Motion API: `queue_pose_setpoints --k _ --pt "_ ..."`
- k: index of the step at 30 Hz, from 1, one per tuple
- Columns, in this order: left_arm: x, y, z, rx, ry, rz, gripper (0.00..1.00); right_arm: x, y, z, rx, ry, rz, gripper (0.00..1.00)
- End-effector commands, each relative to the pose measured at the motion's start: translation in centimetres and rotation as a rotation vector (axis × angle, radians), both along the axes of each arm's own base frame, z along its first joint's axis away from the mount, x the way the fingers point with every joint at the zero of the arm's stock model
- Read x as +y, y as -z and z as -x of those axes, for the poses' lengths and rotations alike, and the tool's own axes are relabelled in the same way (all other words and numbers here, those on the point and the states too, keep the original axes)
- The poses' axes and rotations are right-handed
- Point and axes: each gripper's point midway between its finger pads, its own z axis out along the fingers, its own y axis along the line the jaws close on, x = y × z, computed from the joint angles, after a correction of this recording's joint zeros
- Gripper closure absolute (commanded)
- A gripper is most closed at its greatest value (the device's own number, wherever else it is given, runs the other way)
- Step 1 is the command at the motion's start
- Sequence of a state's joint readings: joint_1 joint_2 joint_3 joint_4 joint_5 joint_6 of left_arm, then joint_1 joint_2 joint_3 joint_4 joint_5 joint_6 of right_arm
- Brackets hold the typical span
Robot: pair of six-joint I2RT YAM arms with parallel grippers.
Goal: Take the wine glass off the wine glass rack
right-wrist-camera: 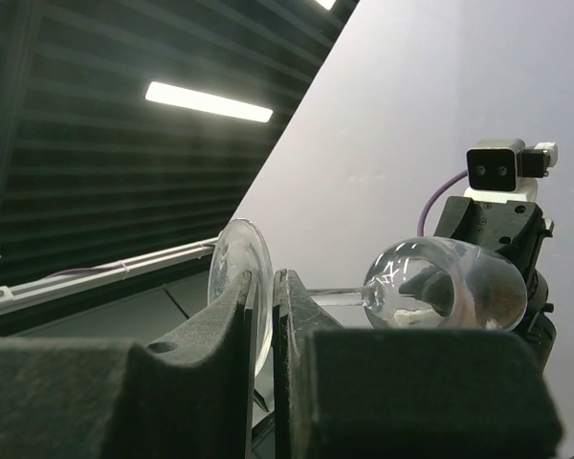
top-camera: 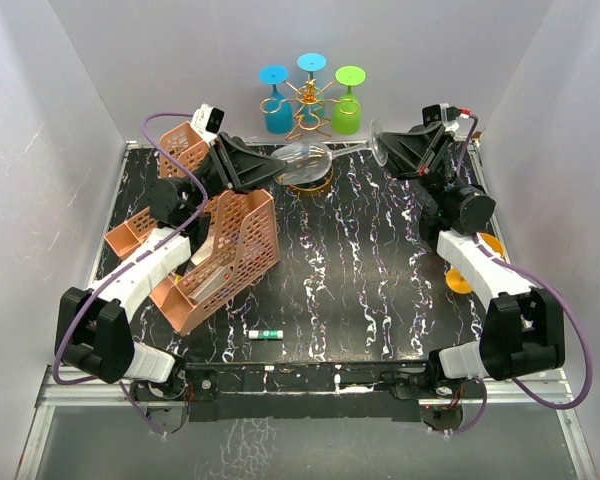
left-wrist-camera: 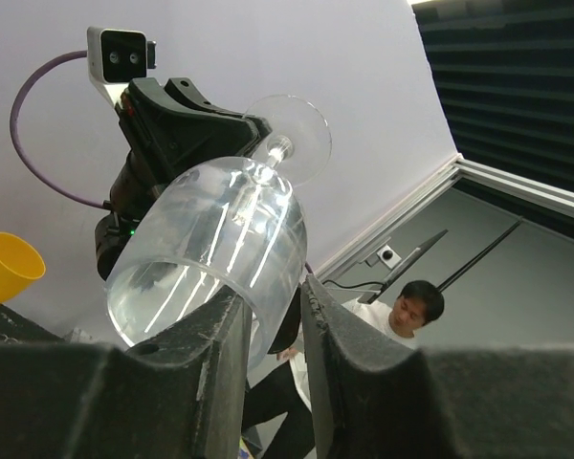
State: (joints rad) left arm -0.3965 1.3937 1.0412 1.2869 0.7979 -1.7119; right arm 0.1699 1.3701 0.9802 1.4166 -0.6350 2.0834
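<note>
The jaws of the right gripper (right-wrist-camera: 264, 285) are pinched on the foot of the wine glass (top-camera: 302, 160); those of the left gripper (left-wrist-camera: 275, 298) are closing on its bowl rim. The glass is held sideways just in front of the wine glass rack (top-camera: 308, 108), apart from it.

Top view: the black fingers of my left tool (top-camera: 272, 166) cover the near rim of the wine glass (top-camera: 305, 160), so contact is not visible there. Gold curve (top-camera: 318, 185) under the bowl: it belongs to the wine glass rack. Small white-green item (top-camera: 265, 334) on the bench (top-camera: 380, 280): too small to identify. Yellow cup (top-camera: 461, 279): half hidden by my right arm (top-camera: 475, 255).

Right wrist view: my right tool (right-wrist-camera: 265, 279) hides the lower half of the glass foot.

Left wrist view: person (left-wrist-camera: 407, 311) partly hidden behind my fingers.
</note>
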Motion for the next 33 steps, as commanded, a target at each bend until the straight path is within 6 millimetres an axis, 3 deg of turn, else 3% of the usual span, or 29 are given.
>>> queue_pose_setpoints --k 1,9,11,23,26,31,33 --pt "0.3 -3.3 3.0 -0.156 0.018 0.035 0.76 0.0 0.7 0.2 0.117 -0.126 -0.025 0.92" --pt "0.4 -3.4 3.0 -0.132 0.047 0.065 0.96 0.0 1.4 -0.2 0.139 -0.113 -0.018 0.89" --pt "0.5 -3.6 3.2 -0.132 0.053 0.075 1.0 0.1 1.6 -0.5 0.141 -0.091 -0.008 0.8" --pt "0.7 -3.1 3.0 -0.05 -0.025 0.011 1.0 -0.2 4.3 -3.6 0.21 0.114 0.091 0.4" --pt "0.7 -2.8 2.9 -0.028 -0.031 0.003 1.0 -0.7 5.0 -4.5 0.23 0.186 0.132 0.26" --pt "0.7 -2.1 2.8 -0.009 -0.056 -0.035 1.0 -2.9 6.1 -5.5 0.251 0.354 0.198 0.02" --pt "0.7 -2.0 3.0 -0.008 -0.069 -0.05 1.0 -4.5 6.6 -6.1 0.258 0.449 0.242 0.01"
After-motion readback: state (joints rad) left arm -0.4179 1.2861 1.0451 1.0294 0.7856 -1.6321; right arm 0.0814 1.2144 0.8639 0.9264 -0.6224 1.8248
